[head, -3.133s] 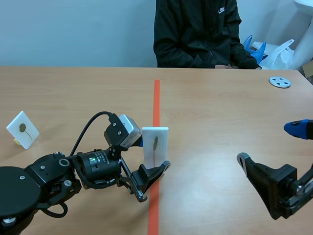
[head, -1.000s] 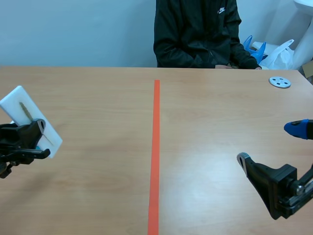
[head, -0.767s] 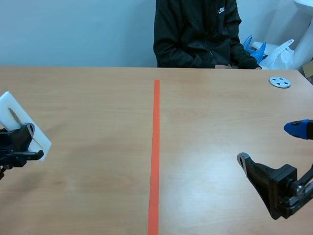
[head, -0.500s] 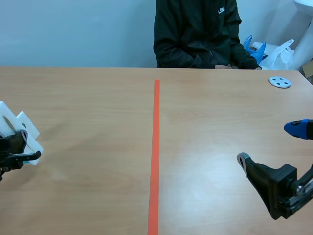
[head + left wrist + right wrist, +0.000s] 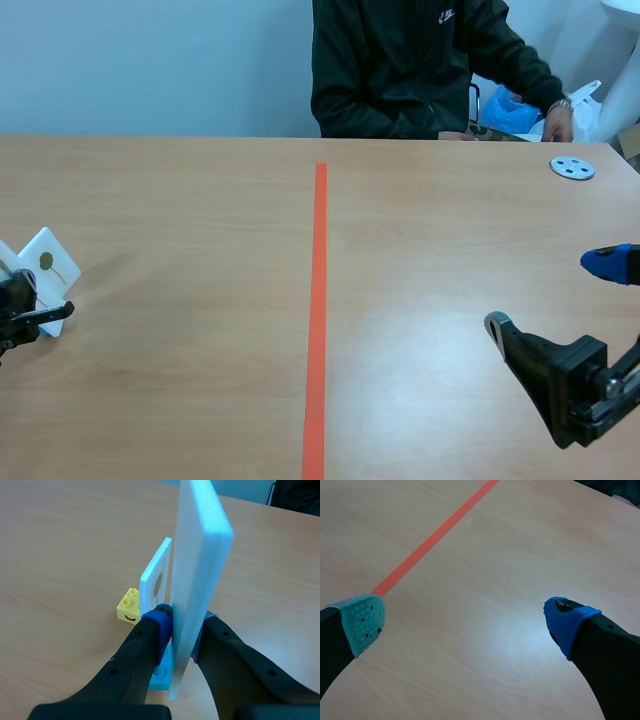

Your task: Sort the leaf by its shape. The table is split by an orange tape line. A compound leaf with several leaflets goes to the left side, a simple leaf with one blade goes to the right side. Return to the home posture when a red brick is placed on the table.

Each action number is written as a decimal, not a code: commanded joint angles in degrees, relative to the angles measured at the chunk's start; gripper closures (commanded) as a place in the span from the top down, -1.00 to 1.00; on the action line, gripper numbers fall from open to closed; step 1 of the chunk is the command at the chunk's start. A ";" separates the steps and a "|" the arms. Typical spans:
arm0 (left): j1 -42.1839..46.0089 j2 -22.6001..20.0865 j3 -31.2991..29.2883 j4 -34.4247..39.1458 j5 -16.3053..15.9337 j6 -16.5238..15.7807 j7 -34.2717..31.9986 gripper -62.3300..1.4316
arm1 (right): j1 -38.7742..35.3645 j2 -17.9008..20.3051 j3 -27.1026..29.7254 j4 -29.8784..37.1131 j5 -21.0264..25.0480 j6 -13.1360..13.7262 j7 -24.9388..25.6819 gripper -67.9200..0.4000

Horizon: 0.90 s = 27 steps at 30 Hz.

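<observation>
Wooden table (image 5: 450,230), orange tape line (image 5: 318,300), pale wall (image 5: 150,60)

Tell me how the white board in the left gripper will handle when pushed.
The white board looks like thick foam: probably light and fairly stiff. Standing tall on a small blue brick, it would likely tip easily.
</observation>
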 commanded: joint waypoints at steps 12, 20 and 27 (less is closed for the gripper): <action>-0.22 -0.35 -0.59 0.81 0.98 0.26 -1.57 -0.71 | 0.50 0.09 0.57 0.55 0.55 -0.24 0.61 1.00; -0.22 -0.37 -0.59 0.76 3.37 0.26 -0.35 -0.71 | 0.50 0.09 0.57 0.55 0.55 -0.24 0.61 1.00; -1.55 -0.39 -0.59 -1.99 3.37 0.66 -0.11 -0.71 | 0.50 0.09 0.57 0.55 0.57 -0.24 0.61 1.00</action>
